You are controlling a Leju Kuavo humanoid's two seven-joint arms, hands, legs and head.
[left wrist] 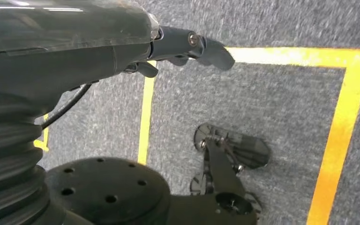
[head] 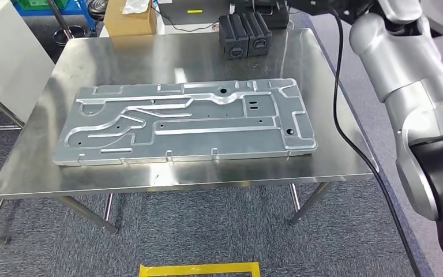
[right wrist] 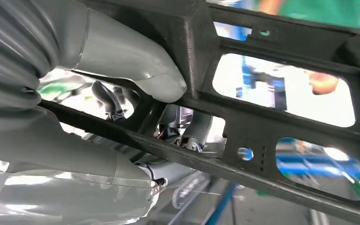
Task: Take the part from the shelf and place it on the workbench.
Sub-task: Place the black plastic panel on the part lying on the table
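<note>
Black framed part [right wrist: 281,117] — my right hand [right wrist: 136,89] is gripping it, carrying it above the workbench [head: 323,86]; next I'm lowering it beside the plate [head: 184,121] — left hand [left wrist: 187,47] hanging empty, fingers apart.

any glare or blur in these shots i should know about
Head view: sharp, with ceiling lights glaring off the steel workbench beside the metal plate. Right wrist view: the right hand and the dark frame part it grips are fairly clear, the background blown out and blurred. Left wrist view: the left hand is slightly soft.

No text, label, number or sign can be read anywhere.
</note>
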